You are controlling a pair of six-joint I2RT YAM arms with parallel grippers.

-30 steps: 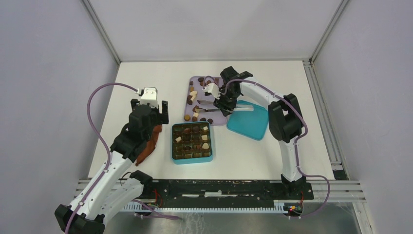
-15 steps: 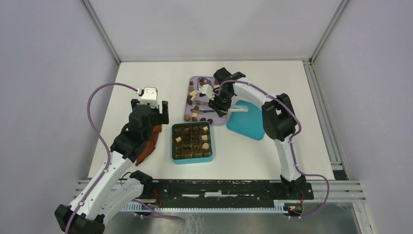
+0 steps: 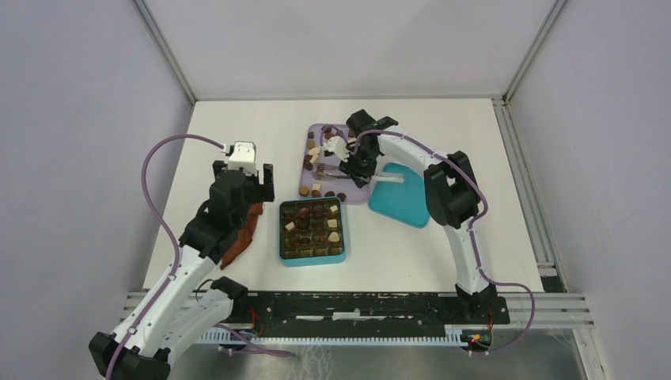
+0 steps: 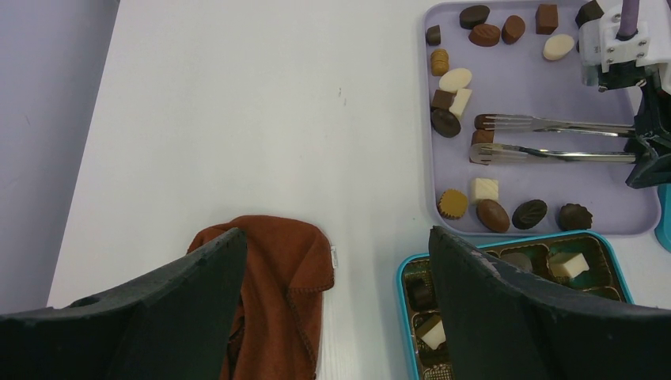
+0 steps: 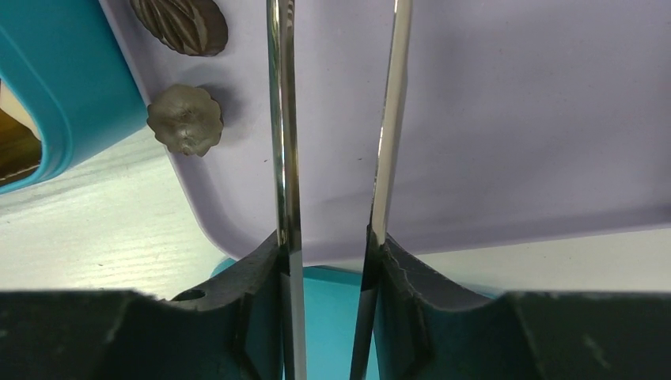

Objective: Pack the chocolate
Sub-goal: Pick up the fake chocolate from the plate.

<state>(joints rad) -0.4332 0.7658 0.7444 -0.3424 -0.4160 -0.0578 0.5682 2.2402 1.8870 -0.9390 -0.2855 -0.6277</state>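
right jaws pinch the tongs (image 4: 554, 125), tips pointing left astride a brown chocolate (image 4: 483, 136); left jaws spread.

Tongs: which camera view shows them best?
Left wrist: the tongs show nearly whole, tips included, over the lilac tray. Top external shows them tiny; right wrist shows only two arms clamped in the right pincer, tips cropped.

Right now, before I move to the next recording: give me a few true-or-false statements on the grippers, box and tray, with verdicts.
1. The right gripper grips metal tongs. True.
2. The left gripper is shut on the cloth. False: it is open above the cloth, holding nothing.
3. The teal box is empty. False: several cells hold chocolates.
4. Loose chocolates lie on the lavender tray. True.
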